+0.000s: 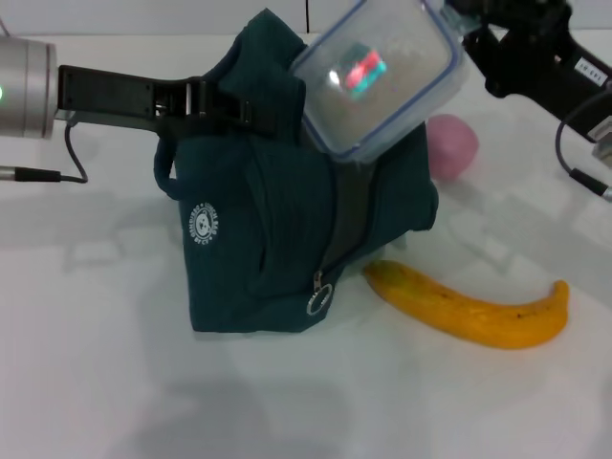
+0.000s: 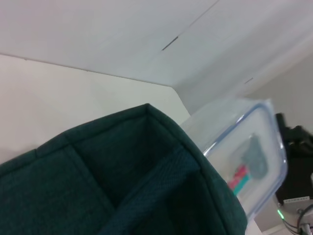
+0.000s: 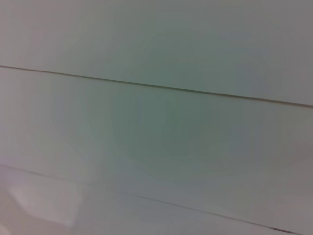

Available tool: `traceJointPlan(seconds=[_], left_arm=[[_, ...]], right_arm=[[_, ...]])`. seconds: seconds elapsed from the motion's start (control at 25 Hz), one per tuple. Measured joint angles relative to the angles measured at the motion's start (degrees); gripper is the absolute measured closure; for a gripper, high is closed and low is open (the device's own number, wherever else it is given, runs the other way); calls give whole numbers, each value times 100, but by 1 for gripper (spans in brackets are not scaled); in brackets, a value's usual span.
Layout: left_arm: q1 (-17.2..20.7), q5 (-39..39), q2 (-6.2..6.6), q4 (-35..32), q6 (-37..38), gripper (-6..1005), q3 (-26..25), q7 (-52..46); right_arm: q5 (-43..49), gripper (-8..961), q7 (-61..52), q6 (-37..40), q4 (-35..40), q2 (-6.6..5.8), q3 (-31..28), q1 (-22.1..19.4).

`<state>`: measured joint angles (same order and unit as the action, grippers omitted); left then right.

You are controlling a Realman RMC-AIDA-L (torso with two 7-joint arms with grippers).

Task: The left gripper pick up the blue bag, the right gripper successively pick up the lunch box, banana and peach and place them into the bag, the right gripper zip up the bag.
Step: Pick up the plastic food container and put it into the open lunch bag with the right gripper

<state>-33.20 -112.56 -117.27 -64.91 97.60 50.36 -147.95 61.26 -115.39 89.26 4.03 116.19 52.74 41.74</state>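
Observation:
The blue bag [image 1: 268, 229] stands on the white table with its top held up by my left gripper [image 1: 222, 103], which is shut on the bag's upper edge. My right gripper [image 1: 463, 31] comes in from the upper right, shut on one end of the lunch box [image 1: 378, 76]. The clear, blue-rimmed box hangs tilted over the bag's top right corner. In the left wrist view the bag [image 2: 98, 181] fills the foreground with the lunch box [image 2: 244, 161] just beyond its rim. The banana [image 1: 473, 308] lies on the table right of the bag. The pink peach [image 1: 453, 145] sits behind the bag's right side.
A zipper ring [image 1: 318, 302] hangs low on the bag's front. A cable loops from my right arm. The right wrist view shows only a pale panelled surface.

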Motion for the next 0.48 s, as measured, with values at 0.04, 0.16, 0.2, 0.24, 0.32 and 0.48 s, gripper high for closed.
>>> traceJointPlan(seconds=[0.04, 0.16, 0.2, 0.24, 0.32, 0.48], left_arm=[[5, 10, 1, 8, -5, 951, 0, 17], [-8, 33, 2, 57, -5, 951, -1, 59], [-21, 36, 3, 67, -5, 951, 0, 66], [-27, 38, 2, 71, -5, 951, 0, 72], [-45, 43, -17, 75, -21, 951, 0, 118], [-53, 46, -22, 76, -65, 950, -1, 145]], right_arm=[[0, 747, 0, 0, 0, 0, 0, 0], [1, 743, 13, -165, 100, 0, 99, 7], [0, 742, 13, -209, 133, 0, 135, 23], [1, 741, 14, -251, 153, 0, 174, 46], [0, 738, 15, -356, 178, 0, 266, 131], [1, 734, 27, -575, 194, 0, 455, 351]])
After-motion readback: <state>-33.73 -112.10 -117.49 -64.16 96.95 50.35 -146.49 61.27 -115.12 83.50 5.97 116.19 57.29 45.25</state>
